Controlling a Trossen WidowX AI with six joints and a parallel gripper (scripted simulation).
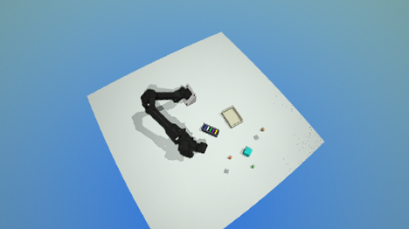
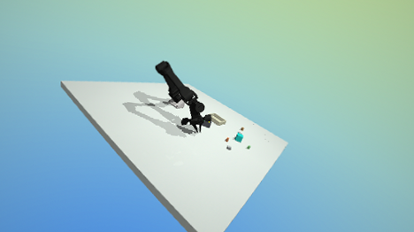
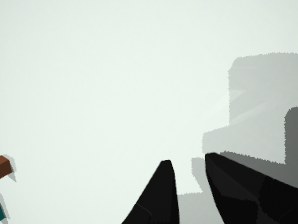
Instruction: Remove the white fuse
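Note:
The fuse block (image 1: 217, 135) (image 2: 207, 125) lies on the table, with several coloured fuses standing in a row. The white fuse (image 1: 208, 128) is in the block, between the blue and green ones. The gripper (image 2: 199, 131) (image 3: 189, 157) points down with its fingertips a little apart and nothing between them, so it is open. It is on the near side of the block in the exterior view, which it partly hides; its fingertips are hidden in the top view. The beige tray (image 1: 231, 116) (image 2: 217, 119) is empty, beyond the block from the gripper.
A teal cube (image 1: 247, 151) (image 2: 239, 137) stands right of the block. Around it lie an orange piece (image 1: 230, 157) (image 2: 227, 139), a green piece (image 1: 253, 166) (image 2: 248, 146), a grey piece (image 1: 226, 171) (image 2: 229, 147) and a brown piece (image 1: 262, 129) (image 2: 242, 129).

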